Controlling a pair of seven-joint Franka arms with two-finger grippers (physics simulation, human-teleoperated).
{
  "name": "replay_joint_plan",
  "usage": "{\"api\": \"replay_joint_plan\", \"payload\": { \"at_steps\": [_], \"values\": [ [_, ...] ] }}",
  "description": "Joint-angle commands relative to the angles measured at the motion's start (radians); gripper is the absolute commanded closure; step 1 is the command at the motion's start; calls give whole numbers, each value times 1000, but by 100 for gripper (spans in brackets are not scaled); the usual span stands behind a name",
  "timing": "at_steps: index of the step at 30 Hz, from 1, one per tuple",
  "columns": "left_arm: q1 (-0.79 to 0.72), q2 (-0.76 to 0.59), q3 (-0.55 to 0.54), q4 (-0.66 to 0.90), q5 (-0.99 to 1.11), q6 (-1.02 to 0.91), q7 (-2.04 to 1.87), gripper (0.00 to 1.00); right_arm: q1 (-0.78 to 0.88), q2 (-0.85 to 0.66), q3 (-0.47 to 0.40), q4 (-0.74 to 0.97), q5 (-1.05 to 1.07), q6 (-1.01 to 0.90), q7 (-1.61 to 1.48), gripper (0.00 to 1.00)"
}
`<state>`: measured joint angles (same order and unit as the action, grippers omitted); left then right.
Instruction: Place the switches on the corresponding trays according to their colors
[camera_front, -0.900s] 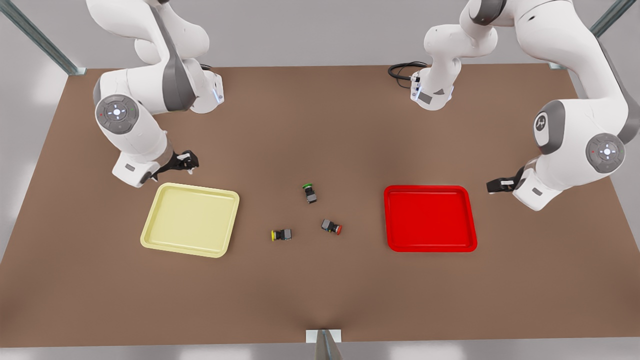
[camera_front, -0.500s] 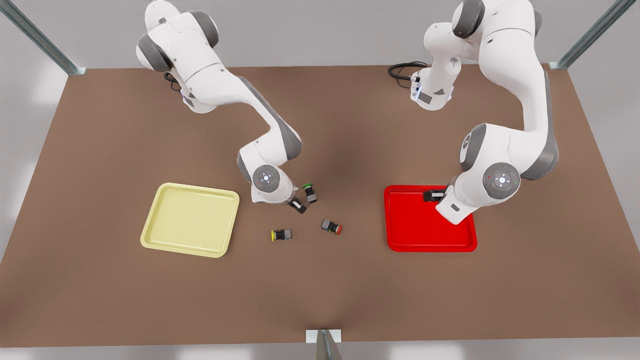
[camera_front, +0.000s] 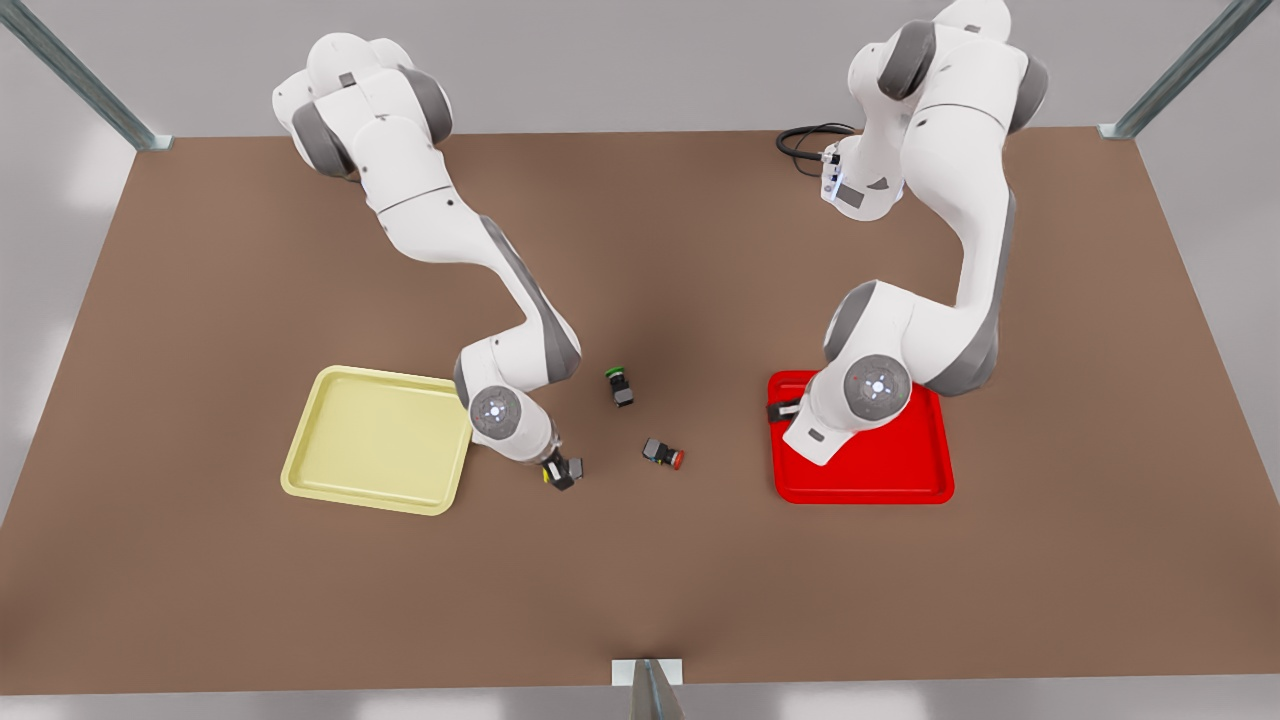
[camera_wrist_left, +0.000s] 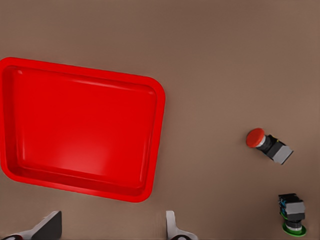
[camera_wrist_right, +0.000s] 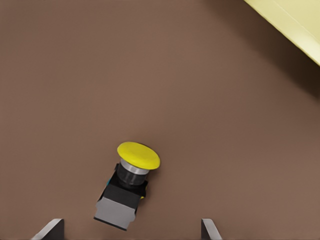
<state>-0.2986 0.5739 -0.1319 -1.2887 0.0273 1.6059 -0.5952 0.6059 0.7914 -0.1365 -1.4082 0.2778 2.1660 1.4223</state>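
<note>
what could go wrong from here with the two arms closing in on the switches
The right gripper hangs over the yellow switch, which lies on its side off-centre between the open jaws; closing may nudge it away. The left gripper is above the red tray, and the green switch lies near the red switch, so it may grab the wrong one.

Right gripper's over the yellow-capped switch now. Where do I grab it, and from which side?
Grip the dark blocky body of the yellow-capped switch, not its round cap. It lies on its side on the table, so come straight down with the open right gripper, one finger on each flat flank.
</note>
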Motion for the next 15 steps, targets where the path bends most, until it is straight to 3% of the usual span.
{"api": "replay_joint_plan", "payload": {
  "at_steps": [1,11,15],
  "values": [
    [-10,6,-2,6,2,0,-37,0,0,2,0,2,1,0,1,0],
    [-157,132,5,39,5,144,-460,0,17,58,-23,14,89,58,17,0],
    [-177,158,3,28,-1,152,-431,0,55,89,-57,12,181,101,20,0]
  ]
}}
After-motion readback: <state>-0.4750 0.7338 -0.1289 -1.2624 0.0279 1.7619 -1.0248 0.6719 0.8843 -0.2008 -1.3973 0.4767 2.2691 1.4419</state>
